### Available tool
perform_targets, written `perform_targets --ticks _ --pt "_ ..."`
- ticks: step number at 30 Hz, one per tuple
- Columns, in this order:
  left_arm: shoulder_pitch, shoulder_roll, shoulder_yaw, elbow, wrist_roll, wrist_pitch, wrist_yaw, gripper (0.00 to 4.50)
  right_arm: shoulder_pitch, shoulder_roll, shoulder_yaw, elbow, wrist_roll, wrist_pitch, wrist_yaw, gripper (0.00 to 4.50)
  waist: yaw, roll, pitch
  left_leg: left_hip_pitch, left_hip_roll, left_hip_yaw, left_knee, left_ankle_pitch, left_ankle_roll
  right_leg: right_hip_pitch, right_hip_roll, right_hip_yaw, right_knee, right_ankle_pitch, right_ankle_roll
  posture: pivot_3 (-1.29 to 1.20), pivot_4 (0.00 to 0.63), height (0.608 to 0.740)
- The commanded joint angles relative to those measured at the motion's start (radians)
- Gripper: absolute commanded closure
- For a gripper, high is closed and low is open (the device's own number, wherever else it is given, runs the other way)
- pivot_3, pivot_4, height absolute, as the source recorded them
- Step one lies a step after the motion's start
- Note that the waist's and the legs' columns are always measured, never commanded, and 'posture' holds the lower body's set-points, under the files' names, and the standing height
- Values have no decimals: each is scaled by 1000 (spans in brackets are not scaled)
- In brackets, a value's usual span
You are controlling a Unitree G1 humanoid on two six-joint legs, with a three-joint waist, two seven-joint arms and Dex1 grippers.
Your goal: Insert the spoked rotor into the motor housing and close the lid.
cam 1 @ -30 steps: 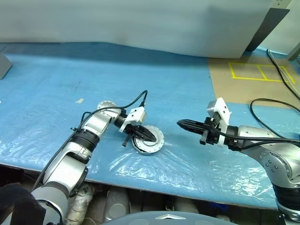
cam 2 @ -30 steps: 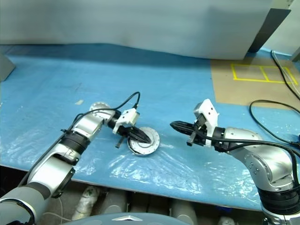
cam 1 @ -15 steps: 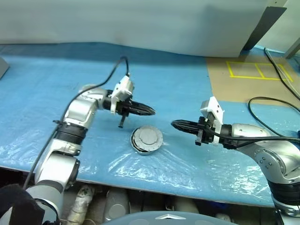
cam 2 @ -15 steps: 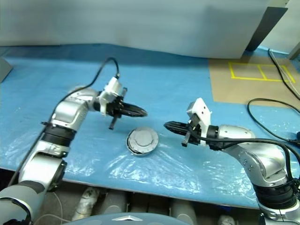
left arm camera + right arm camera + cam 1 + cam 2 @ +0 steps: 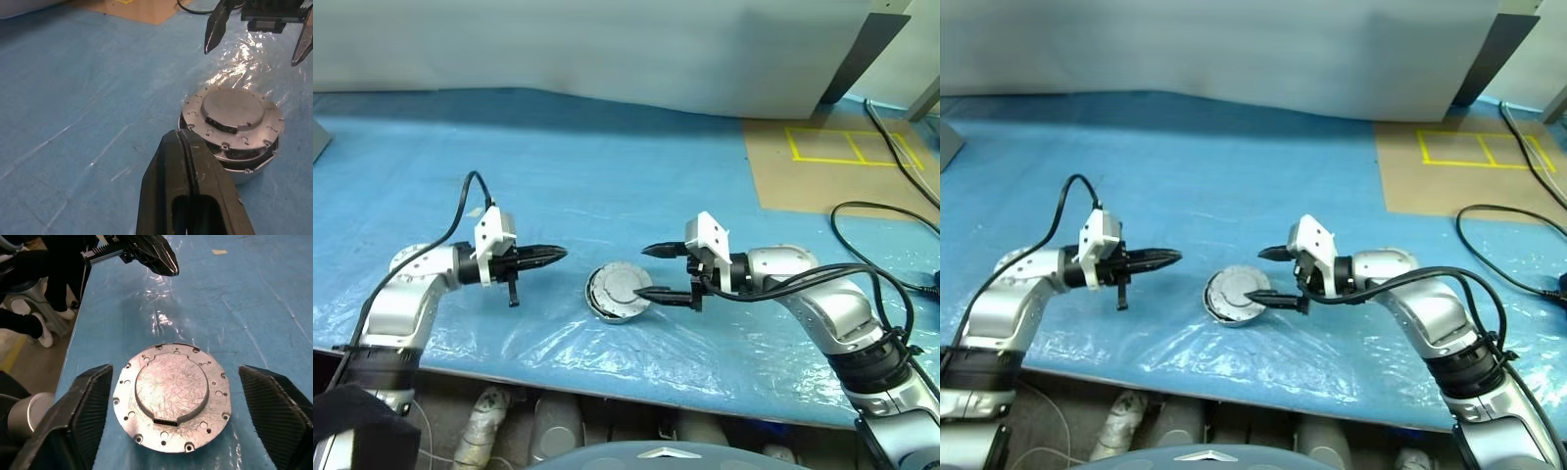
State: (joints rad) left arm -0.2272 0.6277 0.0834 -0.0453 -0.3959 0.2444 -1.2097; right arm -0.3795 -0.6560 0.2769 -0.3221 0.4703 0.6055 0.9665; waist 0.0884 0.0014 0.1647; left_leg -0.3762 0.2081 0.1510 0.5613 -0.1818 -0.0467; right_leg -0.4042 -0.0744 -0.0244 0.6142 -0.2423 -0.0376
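Housing (image 5: 618, 304) with lid (image 5: 622, 287) folded down on top, plain face up, sits near front edge of counter (image 5: 636, 176); gap seen at rim.

Metal puck: likely heavy, rigid, smooth. Best gripped across rim, not flat top.

Right tool (image 5: 649, 272) spread wide, fingers straddling lid, apparently not touching.

Left tool (image 5: 558, 255) clenched, empty, well apart to the side.
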Motion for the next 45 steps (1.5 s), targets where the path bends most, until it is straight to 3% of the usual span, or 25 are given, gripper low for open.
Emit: perform_targets --ticks 1,6,12,22,26,30,45 --pt "53 -2 44 -88 -30 22 77 4500 -43 20 34 47 -51 -62 43 38 -1 0 0 0 0 0 0 0 0 0 0 0 0 0 0 0 150 740" --pt "87 -12 23 -104 4 3 150 4500 -94 60 84 153 -130 -116 74 38 -2 0 0 0 0 0 2 0 0 0 0 1 3 0 0 0 150 740" --pt "158 40 12 -94 25 38 148 4500 -116 88 115 205 -184 -163 113 38 -19 0 0 1 0 0 2 0 0 0 0 1 4 0 0 0 150 740" --pt "238 19 -49 -313 -76 49 105 4500 -131 133 159 276 -280 -233 148 38 -21 0 0 1 0 0 3 0 1 -1 0 1 5 0 -1 0 150 740" --pt "238 37 -75 -316 -70 49 93 4500 -131 144 163 286 -296 -240 165 589 -25 0 0 3 0 2 3 0 1 -1 0 2 7 0 -1 0 150 740" --pt "233 31 -75 -269 -55 23 108 4500 -130 155 162 286 -308 -243 166 1560 -33 0 0 4 1 2 3 0 1 -1 1 3 8 -1 -1 0 150 740" --pt "222 32 -61 -228 -74 14 102 4500 -126 19 122 269 -345 -249 211 1579 -37 0 0 4 0 2 3 0 1 0 0 3 8 -1 -1 0 150 740"
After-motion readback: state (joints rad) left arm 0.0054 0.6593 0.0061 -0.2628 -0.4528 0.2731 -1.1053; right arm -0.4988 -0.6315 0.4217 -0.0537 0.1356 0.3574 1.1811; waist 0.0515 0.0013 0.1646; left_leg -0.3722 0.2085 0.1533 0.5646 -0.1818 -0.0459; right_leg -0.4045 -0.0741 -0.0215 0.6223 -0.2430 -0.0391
